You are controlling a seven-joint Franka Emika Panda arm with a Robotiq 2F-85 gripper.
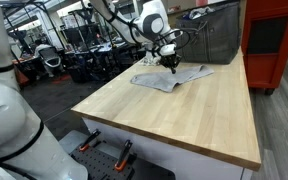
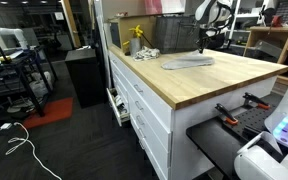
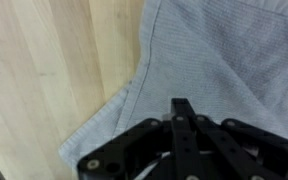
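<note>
- Fingers of pincer (image 3: 181, 106) were pressed together, tips on or just above grey cloth (image 3: 224, 50); pinch on fabric not discernible.
- The grey cloth lay directly under and ahead of pincer, flat on wooden table (image 3: 44, 70).
- In an exterior view its long axis ran crosswise under pincer (image 1: 169, 66).
- Only wrist view showed joined tips; only exterior views showed whole cloth outline, red cabinet (image 1: 274, 40) beyond.

Wood bench (image 1: 184, 110) w/ white drawers (image 2: 144, 105), red cabinet (image 1: 274, 40) (dark floor (image 2: 54, 140))
</note>
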